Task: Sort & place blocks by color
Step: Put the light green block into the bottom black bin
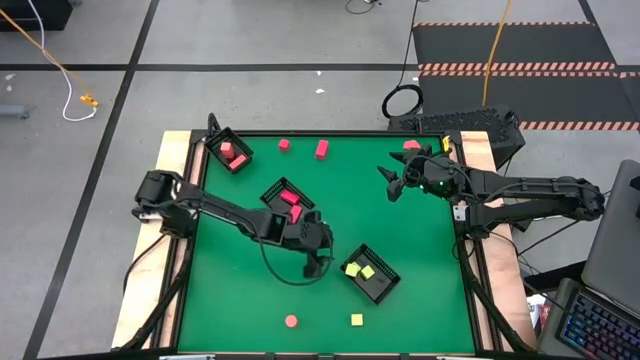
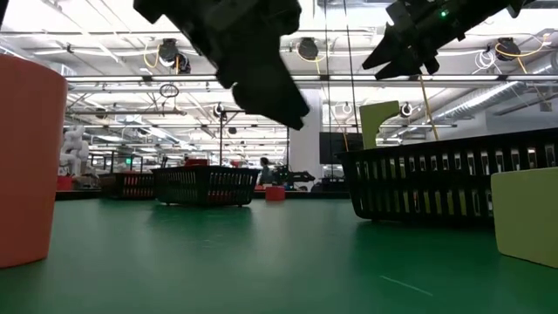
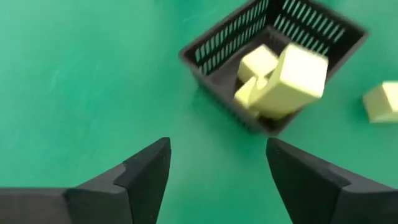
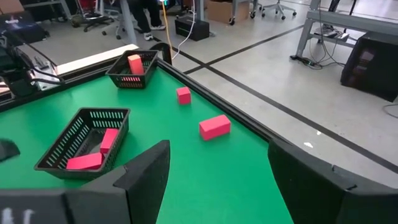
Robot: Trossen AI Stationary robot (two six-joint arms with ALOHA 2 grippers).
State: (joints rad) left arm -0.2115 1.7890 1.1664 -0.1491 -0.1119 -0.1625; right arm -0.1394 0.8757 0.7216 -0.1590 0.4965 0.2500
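My left gripper (image 1: pixel 318 262) (image 3: pixel 217 165) hovers open and holds nothing, just left of the near black tray (image 1: pixel 371 273) (image 3: pixel 211 59), which holds yellow blocks (image 3: pixel 283 78). My right gripper (image 1: pixel 392 183) (image 4: pixel 217 180) is open and raised over the table's far right part, touching nothing. Two other trays, the middle one (image 1: pixel 288 198) (image 4: pixel 84 140) and the far-left one (image 1: pixel 230 150) (image 4: pixel 134 68), hold red blocks. Loose on the cloth lie a red cube (image 1: pixel 284 145) (image 4: pixel 183 94), a red bar (image 1: pixel 321 150) (image 4: pixel 214 127), a red block (image 1: pixel 411 146), a round red block (image 1: pixel 291 321) (image 2: pixel 30 166) and a yellow cube (image 1: pixel 357 320) (image 2: pixel 527 214).
A small red block (image 1: pixel 446 143) lies at the far right edge, by the right arm. The green table (image 1: pixel 430 290) is bounded by a black frame. Open cloth lies between the trays and along the near edge. A laptop (image 1: pixel 600 320) sits off the table's right side.
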